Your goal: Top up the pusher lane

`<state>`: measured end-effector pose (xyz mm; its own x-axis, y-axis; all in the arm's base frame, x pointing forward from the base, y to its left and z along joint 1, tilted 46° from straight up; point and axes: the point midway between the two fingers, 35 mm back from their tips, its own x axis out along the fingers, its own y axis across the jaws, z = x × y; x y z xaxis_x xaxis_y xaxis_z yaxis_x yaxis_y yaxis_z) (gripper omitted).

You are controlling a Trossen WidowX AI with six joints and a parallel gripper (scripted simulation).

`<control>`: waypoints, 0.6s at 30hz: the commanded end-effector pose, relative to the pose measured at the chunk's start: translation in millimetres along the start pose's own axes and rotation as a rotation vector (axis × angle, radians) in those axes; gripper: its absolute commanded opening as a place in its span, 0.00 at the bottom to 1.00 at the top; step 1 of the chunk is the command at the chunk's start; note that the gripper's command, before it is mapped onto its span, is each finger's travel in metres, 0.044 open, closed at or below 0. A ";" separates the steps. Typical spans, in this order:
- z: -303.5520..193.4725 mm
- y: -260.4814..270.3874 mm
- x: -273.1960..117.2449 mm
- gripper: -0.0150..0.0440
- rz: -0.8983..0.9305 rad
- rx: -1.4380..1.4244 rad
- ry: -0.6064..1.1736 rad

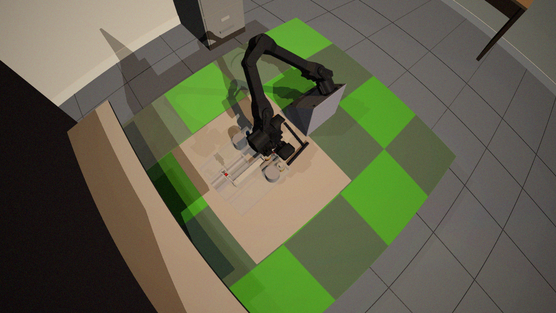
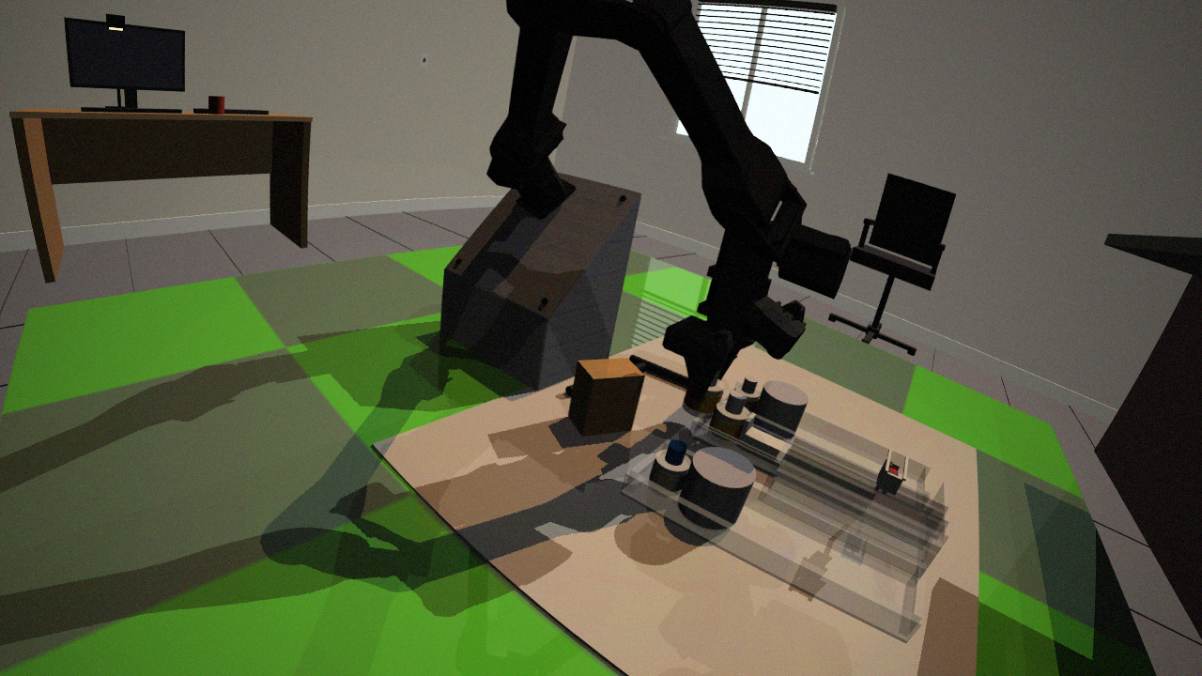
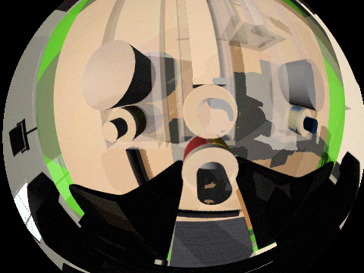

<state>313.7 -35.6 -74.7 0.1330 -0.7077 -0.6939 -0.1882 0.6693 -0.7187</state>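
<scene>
At the lane's front, the held jar (image 3: 190,167) stands roughly upright, long axis near vertical, just before the lane jar (image 3: 189,110); the claw (image 2: 699,402) (image 3: 208,164), partly open, grips it.
</scene>
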 end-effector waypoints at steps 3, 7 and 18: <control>12.8 -2.8 -2.0 0.25 -0.003 0.017 -0.022; 14.5 -2.9 -2.2 0.25 -0.003 0.017 -0.022; 19.2 -3.4 -2.8 0.25 -0.003 0.018 -0.023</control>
<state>321.3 -33.8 -74.4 0.1334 -0.7076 -0.6939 -0.1883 0.6693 -0.7187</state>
